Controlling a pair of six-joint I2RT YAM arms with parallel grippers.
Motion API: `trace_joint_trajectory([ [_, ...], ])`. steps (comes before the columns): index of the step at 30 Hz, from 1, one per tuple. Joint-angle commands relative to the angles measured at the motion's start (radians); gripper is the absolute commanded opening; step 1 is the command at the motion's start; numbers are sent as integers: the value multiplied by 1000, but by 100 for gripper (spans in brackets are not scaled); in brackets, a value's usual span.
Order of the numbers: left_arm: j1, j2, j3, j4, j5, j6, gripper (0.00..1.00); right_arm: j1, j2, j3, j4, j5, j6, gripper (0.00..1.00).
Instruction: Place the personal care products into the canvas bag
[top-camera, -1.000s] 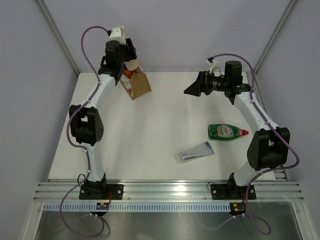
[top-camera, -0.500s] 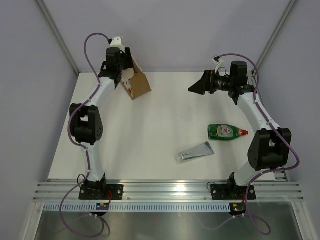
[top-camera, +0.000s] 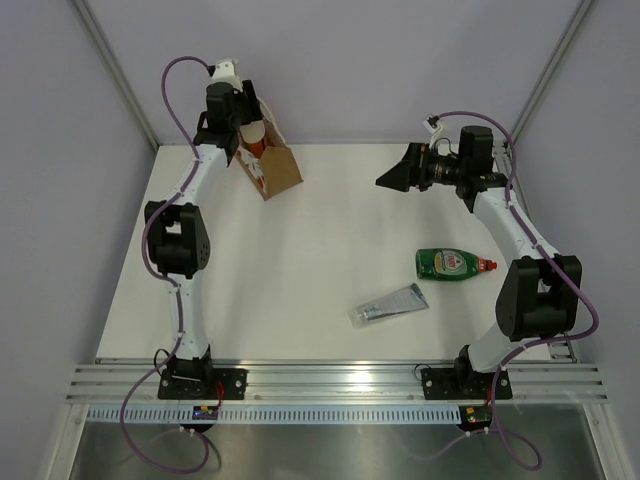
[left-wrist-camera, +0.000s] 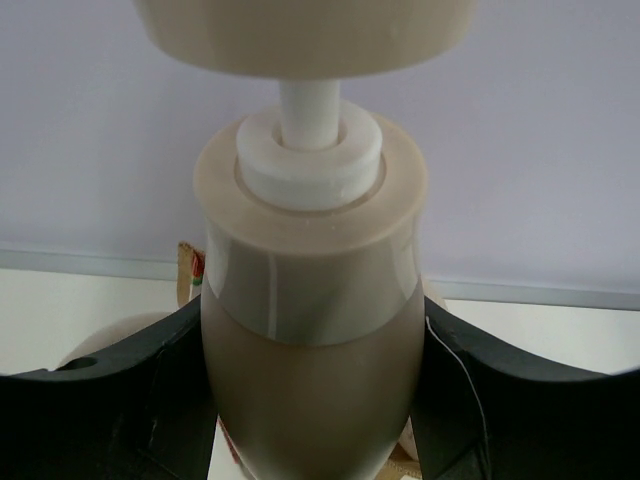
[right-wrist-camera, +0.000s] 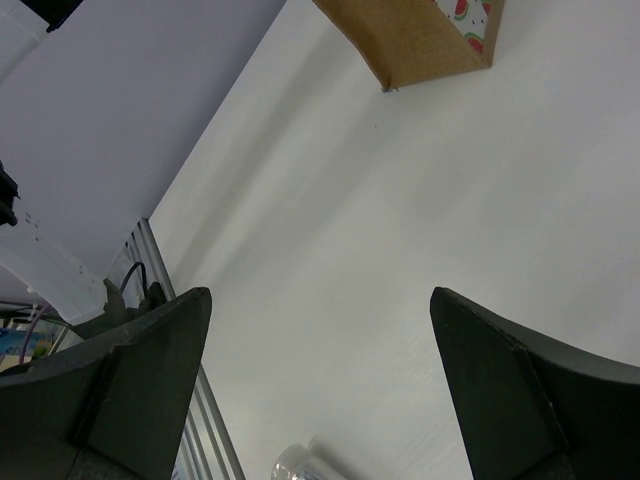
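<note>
My left gripper (top-camera: 248, 125) is shut on the beige pump bottle (top-camera: 257, 131) and holds it just above the open top of the tan canvas bag (top-camera: 277, 172) at the back left. In the left wrist view the bottle (left-wrist-camera: 310, 300) stands upright between my black fingers (left-wrist-camera: 120, 400). An orange bottle (top-camera: 257, 149) shows inside the bag. The green red-capped bottle (top-camera: 455, 264) and the silver-grey tube (top-camera: 390, 304) lie on the table at the right. My right gripper (top-camera: 393, 178) is open and empty, raised over the table; it also shows in the right wrist view (right-wrist-camera: 320, 292).
The bag's corner (right-wrist-camera: 420, 35) shows at the top of the right wrist view. A pale rounded object (right-wrist-camera: 295, 465) that I cannot identify sits at that view's bottom edge. The aluminium rail (top-camera: 340, 378) runs along the near table edge.
My left gripper shifted a short way and came down a little, so the pump bottle shows above the bag's opening. My right gripper drew slightly to the right, then stayed still.
</note>
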Motion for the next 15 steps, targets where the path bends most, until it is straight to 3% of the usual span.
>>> trace_joint_trajectory([
  [1,8,-2,103,142,43,-46,0,-2,-34,-1,51,-24,18,99],
  [10,14,-51,-81,193,65,-64,0,-5,-28,-4,70,-25,31,99],
  [15,50,-25,-88,226,63,-43,0,-6,-25,-3,76,-31,35,99],
])
